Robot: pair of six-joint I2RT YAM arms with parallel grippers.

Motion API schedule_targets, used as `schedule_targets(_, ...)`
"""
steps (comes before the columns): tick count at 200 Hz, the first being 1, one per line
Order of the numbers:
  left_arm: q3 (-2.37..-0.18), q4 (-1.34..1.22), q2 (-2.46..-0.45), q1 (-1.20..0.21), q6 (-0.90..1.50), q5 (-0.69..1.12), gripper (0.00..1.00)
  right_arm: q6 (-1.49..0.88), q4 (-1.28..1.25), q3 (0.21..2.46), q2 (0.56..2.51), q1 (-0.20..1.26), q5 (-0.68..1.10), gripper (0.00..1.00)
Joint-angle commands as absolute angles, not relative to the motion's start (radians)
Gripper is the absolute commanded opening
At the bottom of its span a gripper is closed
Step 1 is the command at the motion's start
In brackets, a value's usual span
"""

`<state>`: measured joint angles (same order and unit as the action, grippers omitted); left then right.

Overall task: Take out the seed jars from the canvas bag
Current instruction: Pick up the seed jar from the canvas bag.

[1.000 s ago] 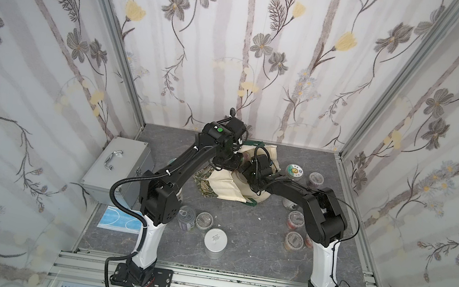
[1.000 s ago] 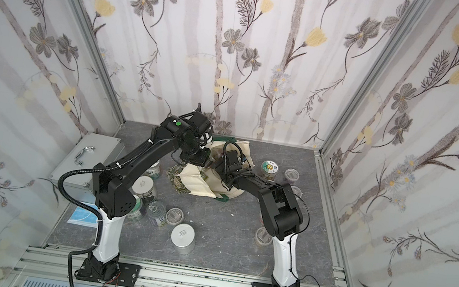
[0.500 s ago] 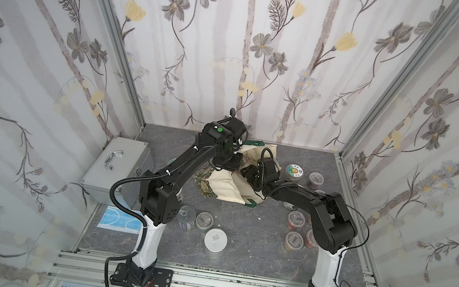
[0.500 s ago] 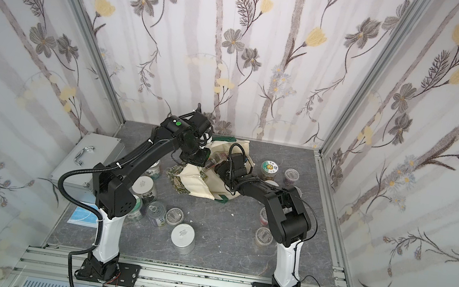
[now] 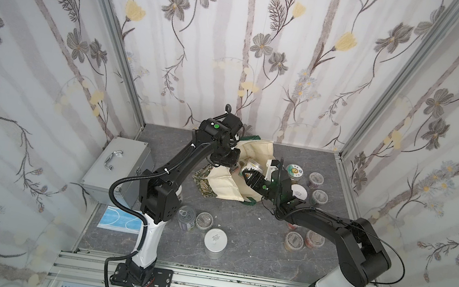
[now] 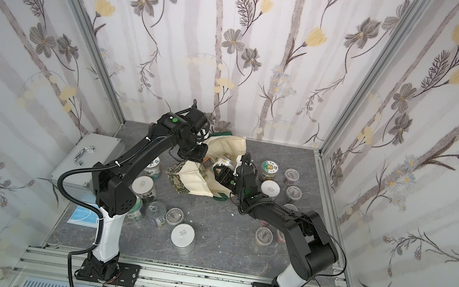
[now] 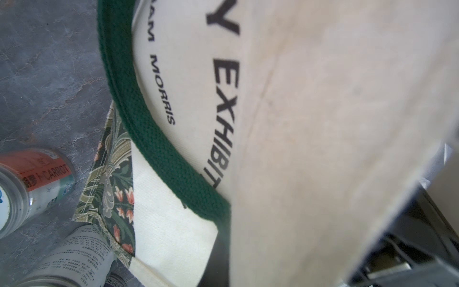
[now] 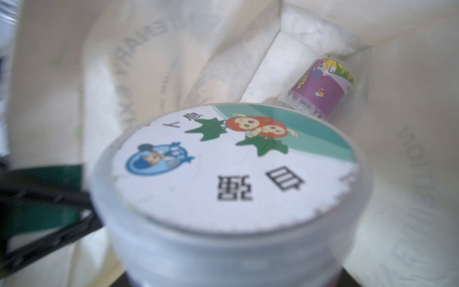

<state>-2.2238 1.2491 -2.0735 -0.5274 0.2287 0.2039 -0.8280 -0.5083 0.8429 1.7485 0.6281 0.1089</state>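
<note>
The cream canvas bag (image 5: 225, 182) (image 6: 196, 179) lies on its side at the back of the floor, its mouth towards the right. My left gripper (image 5: 232, 163) is shut on the bag's upper rim and holds the mouth up; the left wrist view shows mostly the bag's cloth (image 7: 323, 124) and green handle (image 7: 154, 139). My right gripper (image 5: 247, 174) (image 6: 219, 173) is at the mouth, shut on a seed jar (image 8: 231, 169) with a pictured white-and-green lid. A purple-labelled seed jar (image 8: 323, 89) lies deeper inside the bag.
Several seed jars stand right of the bag (image 5: 294, 171) (image 5: 319, 197) and near the right arm (image 5: 294, 240). More jars and cans stand front left (image 5: 204, 220) (image 5: 215, 241) and by the bag's base (image 7: 37, 179). A silver case (image 5: 117, 164) and a blue mask (image 5: 118, 221) lie at the left.
My right gripper has closed around the pictured-lid jar at the bag's mouth, and its elbow has swung out to the right. The left arm and the bag have stayed put.
</note>
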Motion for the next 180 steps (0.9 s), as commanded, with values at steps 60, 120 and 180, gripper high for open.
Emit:
schedule_targets(60,-2.319,1.305,-2.136,-0.441,0.197,0.269,0.01,-0.443,-0.68,0.558,1.356,0.845,-0.206,0.65)
schedule_targets(120,-2.39,1.337,-2.193,-0.39,0.172,0.279,0.01,-0.276,-0.667,0.387,1.157,1.043,-0.44,0.61)
schedule_targets(180,-2.395,1.335,-2.205,-0.373,0.171,0.293,0.01,-0.263,-0.77,0.275,1.276,1.184,-0.556,0.62)
